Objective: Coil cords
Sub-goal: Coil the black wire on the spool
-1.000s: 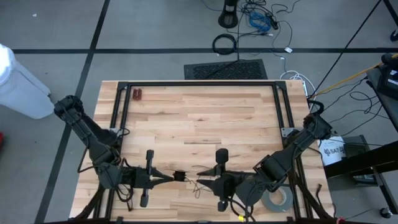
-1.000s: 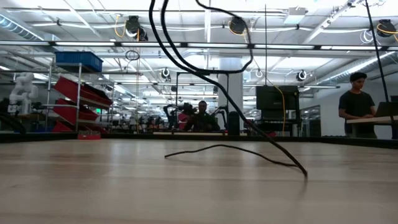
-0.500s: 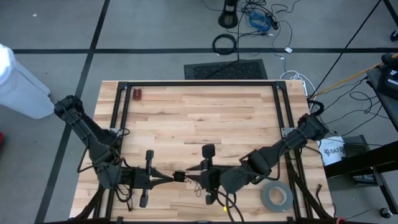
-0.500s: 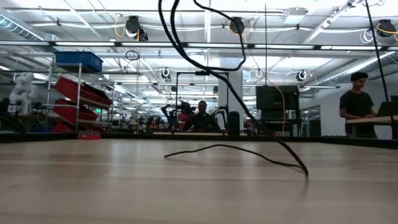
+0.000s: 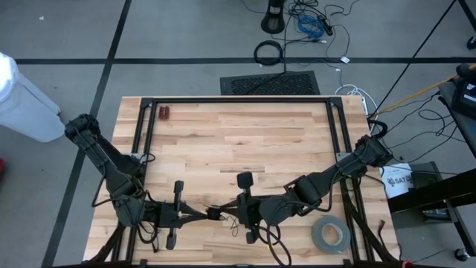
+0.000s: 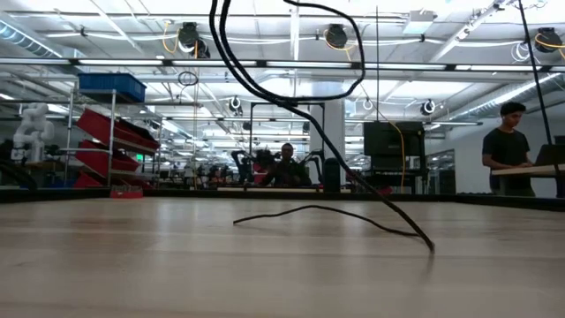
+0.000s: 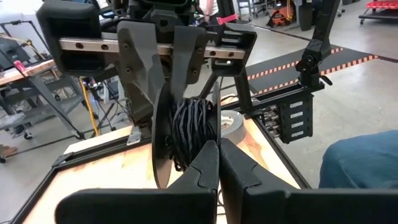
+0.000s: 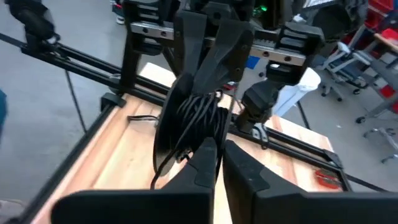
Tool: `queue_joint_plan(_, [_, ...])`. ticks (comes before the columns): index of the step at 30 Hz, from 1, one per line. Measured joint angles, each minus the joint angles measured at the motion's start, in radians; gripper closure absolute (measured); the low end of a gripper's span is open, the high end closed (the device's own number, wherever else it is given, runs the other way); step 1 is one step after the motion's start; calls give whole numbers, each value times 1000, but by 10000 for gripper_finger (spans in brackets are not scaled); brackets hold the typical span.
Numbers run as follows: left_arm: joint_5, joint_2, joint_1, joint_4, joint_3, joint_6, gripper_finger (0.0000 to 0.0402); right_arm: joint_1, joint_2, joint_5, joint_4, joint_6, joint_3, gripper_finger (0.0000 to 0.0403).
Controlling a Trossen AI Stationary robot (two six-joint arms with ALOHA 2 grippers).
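The cord is a small round black bundle [image 5: 214, 214] held above the table near its front edge, between my two grippers. From it a loose strand [image 6: 291, 97] loops down, and the strand's end [image 6: 430, 245] rests on the wood. My left gripper [image 5: 203, 214] comes in from the left and is shut on the bundle [image 7: 193, 127]. From the right, my right gripper [image 5: 225, 216] faces it and is shut on the same bundle [image 8: 199, 118]. My left gripper pinches the bundle's near side [image 7: 198, 142] between its two fingers. It lies about level and reaches in from the table's left. The bundle is lifted clear of the table, with a slack strand hanging from it. My right gripper pinches the opposite side of the bundle [image 8: 200, 135] between its two fingers. It comes from the table's right, slanting slightly down, tip to tip with the other gripper.
A grey tape roll [image 5: 331, 237] lies at the front right of the table. A small red thing [image 5: 163, 113] sits at the far left corner. Black frame rails [image 5: 238, 100] run along the far edge and both sides. People stand in the room beyond.
My right gripper has moved toward the table's left, up to the bundle, and has shut on it. The bundle has stayed in my left gripper. The hanging strand has swayed a little, with its end still on the table.
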Motion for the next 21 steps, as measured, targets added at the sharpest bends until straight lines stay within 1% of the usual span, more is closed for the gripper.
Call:
queue_joint_plan(3, [-2,0,2,2,0,-1,390,1,0,39,-9,-3,1,397])
queue_joint_plan(7, [2,1,2,41,0,-1,370,1,0,48,-37,4,1,401])
queue_joint_plan(10, [2,0,2,64,0,-1,346,1,0,53,-42,3,1,402])
queue_joint_plan(14, [-4,0,-6,70,0,0,302,3,-17,107,-67,39,0,403])
queue_joint_plan(18, [-74,0,-23,87,0,6,262,6,-43,126,-75,51,0,403])
queue_joint_plan(21, [-161,0,-43,86,0,-7,245,8,-56,171,-84,68,0,403])
